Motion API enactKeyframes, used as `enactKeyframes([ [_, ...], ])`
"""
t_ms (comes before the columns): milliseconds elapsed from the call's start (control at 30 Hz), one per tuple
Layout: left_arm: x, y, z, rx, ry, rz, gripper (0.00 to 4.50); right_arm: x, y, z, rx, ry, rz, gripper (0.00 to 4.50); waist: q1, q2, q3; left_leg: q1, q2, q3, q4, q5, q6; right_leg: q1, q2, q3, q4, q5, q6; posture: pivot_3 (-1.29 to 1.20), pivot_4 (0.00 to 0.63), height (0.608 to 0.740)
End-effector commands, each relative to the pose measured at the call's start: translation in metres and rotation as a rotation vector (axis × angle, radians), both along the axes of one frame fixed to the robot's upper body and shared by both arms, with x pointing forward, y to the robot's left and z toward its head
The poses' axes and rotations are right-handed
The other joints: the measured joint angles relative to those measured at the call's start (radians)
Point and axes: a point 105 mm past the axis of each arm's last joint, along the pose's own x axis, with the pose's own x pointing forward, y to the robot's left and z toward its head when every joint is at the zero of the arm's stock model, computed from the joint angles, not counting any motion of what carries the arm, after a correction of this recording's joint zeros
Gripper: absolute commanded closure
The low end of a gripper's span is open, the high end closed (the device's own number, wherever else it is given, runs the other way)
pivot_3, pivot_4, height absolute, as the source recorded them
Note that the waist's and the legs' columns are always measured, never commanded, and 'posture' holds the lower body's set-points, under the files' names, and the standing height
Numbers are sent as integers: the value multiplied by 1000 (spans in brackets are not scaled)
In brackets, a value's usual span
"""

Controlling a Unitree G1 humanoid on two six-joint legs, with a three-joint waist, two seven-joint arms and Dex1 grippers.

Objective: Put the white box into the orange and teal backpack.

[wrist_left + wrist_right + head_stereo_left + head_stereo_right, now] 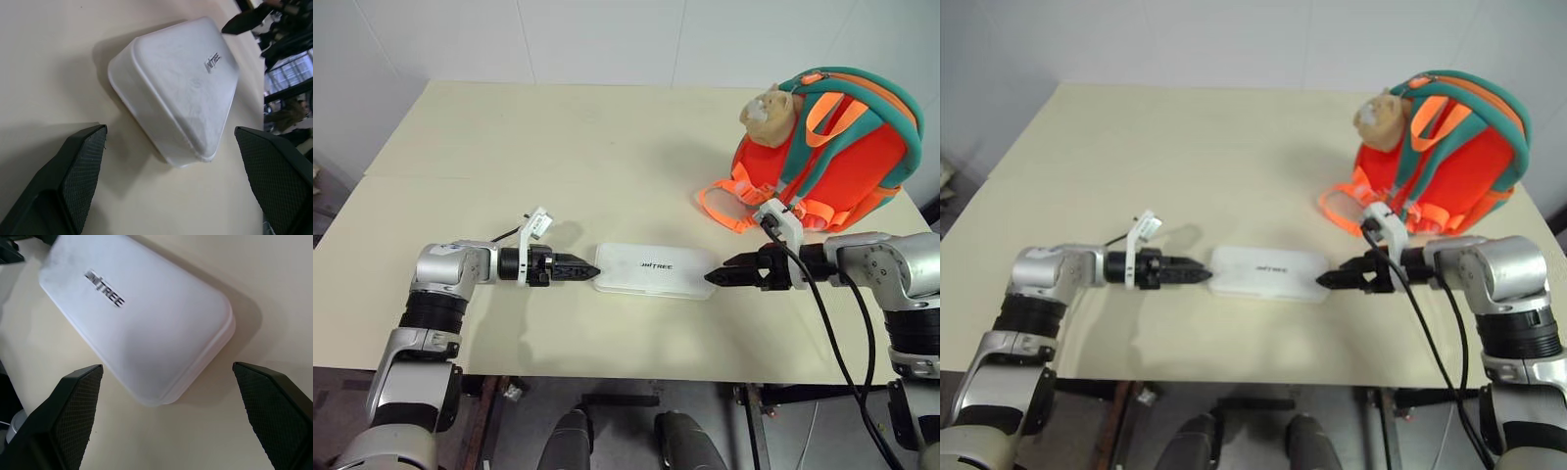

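White box [655, 271] flat at lower centre of table [509, 147], between left gripper [579, 267] and right gripper [722, 275] | both spread wide, empty | backpack [837, 147] upper right | bare tabletop behind box.

Your robot's arms are silver-grey metal shells with black ribbed joint bands at elbow and forearm. Each wrist ends in a black cylindrical collar carrying a small white camera bracket. Left gripper [576, 268] and right gripper [729, 273]: two black tapered fingers each, pads [83, 169] cross-hatched with fine grip texture. Thick black cables loop off your right wrist; a thinner one trails off the left.
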Motion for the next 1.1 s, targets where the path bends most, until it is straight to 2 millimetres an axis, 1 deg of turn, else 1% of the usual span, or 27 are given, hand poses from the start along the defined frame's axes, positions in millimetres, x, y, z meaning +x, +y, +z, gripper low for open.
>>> enactKeyframes([
  [33,-6,-11,-21,26,85,-29,46,4,0,2,-3,-28,-2,0,-1,0,0,0,0,0,0,0,0,0,0,0,0,0,0,0,150,740],
  [233,-6,-21,-24,-8,142,-45,46,5,4,2,6,-37,3,0,-1,0,0,0,-1,0,1,0,0,0,0,0,0,0,0,0,150,740],
  [333,-8,-30,-26,-19,169,-77,46,6,5,0,5,-44,5,0,0,0,0,0,-1,0,1,0,0,1,0,0,0,0,0,0,150,740],
  [400,-8,-37,-25,-39,189,-96,46,6,5,0,5,-49,5,0,1,0,0,0,-1,0,1,0,0,1,0,0,0,0,1,0,150,740],
  [533,-8,-43,-23,-65,214,-113,46,5,4,-1,4,-56,9,0,0,0,0,0,-2,0,1,0,0,1,-1,0,0,0,1,0,150,740],
  [700,-12,-51,-10,-136,277,-158,46,4,2,-2,-2,-73,7,0,-2,0,0,0,-2,-1,1,0,1,1,-1,0,0,-1,2,0,150,740],
  [900,-16,-53,-1,-175,329,-188,46,1,3,-4,4,-80,9,0,-5,0,0,0,-2,-1,0,0,1,0,-1,0,0,-1,2,0,150,740],
  [1100,-9,-58,7,-229,349,-168,46,-1,3,-4,12,-91,4,0,-4,0,0,0,-2,-1,0,0,1,0,-1,0,0,-1,2,0,150,740],
])
